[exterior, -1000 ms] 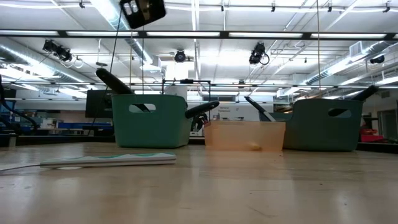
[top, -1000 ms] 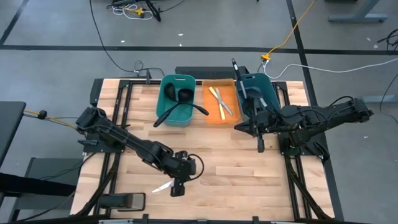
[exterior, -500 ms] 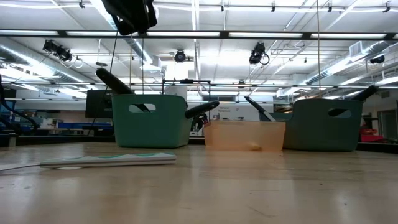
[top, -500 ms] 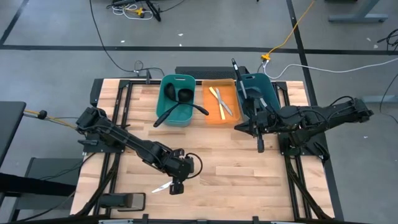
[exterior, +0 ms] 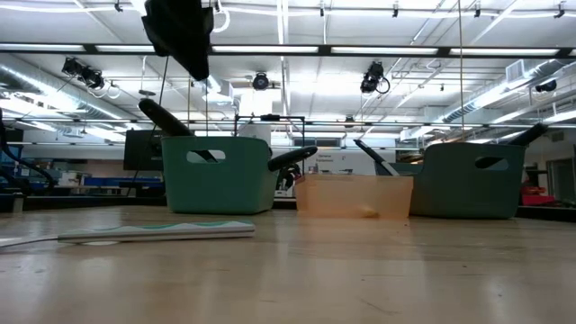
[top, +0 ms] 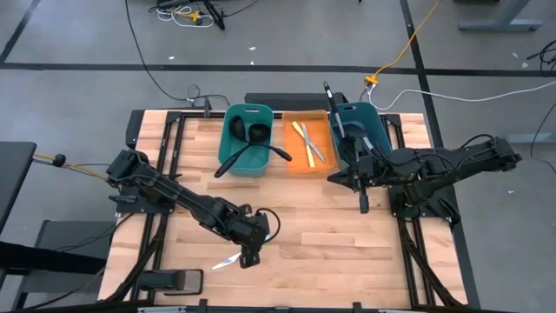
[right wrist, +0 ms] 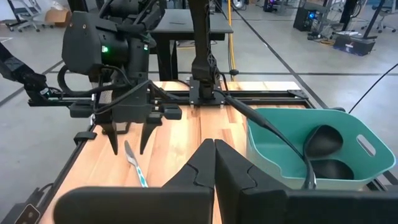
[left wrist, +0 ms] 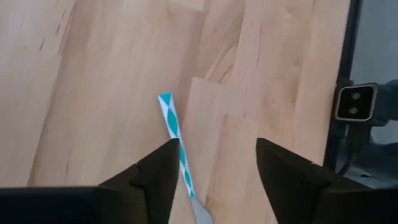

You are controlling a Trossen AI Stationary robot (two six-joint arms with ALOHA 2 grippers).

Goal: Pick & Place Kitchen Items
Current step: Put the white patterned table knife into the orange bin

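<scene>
A knife (top: 228, 260) with a teal-and-white patterned handle (left wrist: 174, 134) lies flat on the wood near the table's front edge; it also shows in the low view (exterior: 157, 232). My left gripper (left wrist: 217, 168) hangs open just above it, pointing steeply down. The knife lies close to one finger (left wrist: 155, 180) and is not touched. The right wrist view shows these open fingers (right wrist: 129, 140) over the knife (right wrist: 135, 165). My right gripper (right wrist: 213, 162) is shut and holds nothing, raised over the table in front of the right teal bin (top: 356, 130).
At the far middle stand a teal bin (top: 247, 139) with black ladles and spoons sticking out, an orange tray (top: 308, 143) with pale-handled knives, and the second teal bin with black utensils. Bare wood lies between the bins and the knife.
My left gripper has sunk a little toward the knife, tipped further downward and rolled about its own axis; in the low view more of it now shows at the top. The knife has not moved.
</scene>
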